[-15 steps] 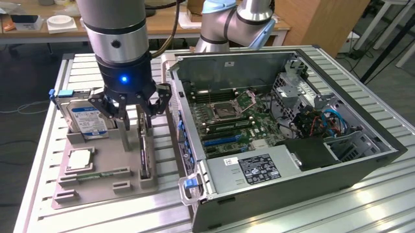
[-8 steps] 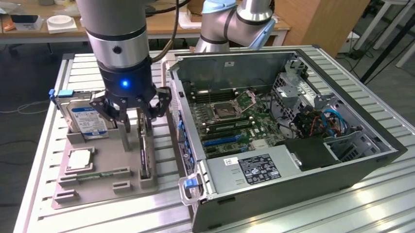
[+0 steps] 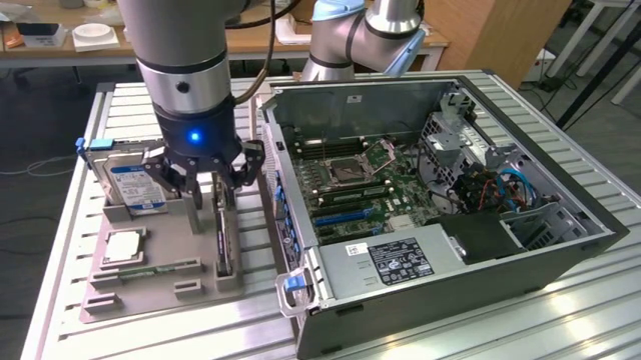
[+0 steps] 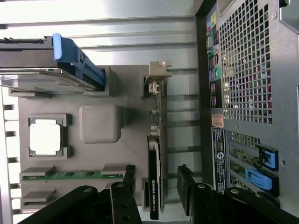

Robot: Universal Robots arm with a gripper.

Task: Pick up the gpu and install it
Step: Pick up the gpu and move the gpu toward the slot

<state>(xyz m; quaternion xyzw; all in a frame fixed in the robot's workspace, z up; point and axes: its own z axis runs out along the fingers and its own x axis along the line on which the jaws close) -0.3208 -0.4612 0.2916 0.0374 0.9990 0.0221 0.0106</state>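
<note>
The gpu (image 3: 222, 251) (image 4: 156, 154) is a thin dark card standing on its long edge in a slot of the grey holder tray (image 3: 161, 232) (image 4: 126, 144), its metal bracket at the far end. My gripper (image 3: 210, 204) (image 4: 156, 186) hangs just above the card and is open. Its two black fingers (image 4: 127, 182) stand on either side of the card without touching it. The open computer case (image 3: 561, 240) (image 4: 252, 93) lies right beside the tray, with the motherboard (image 3: 361, 187) exposed inside.
On the same tray are a silver blue-labelled hard drive (image 3: 130, 176) (image 4: 42, 77) with a blue clip, a square processor (image 3: 122, 246) (image 4: 45, 138) and a narrow green memory stick (image 3: 161, 268) (image 4: 70, 175). The case's power supply (image 3: 401, 259) and cables fill its near side.
</note>
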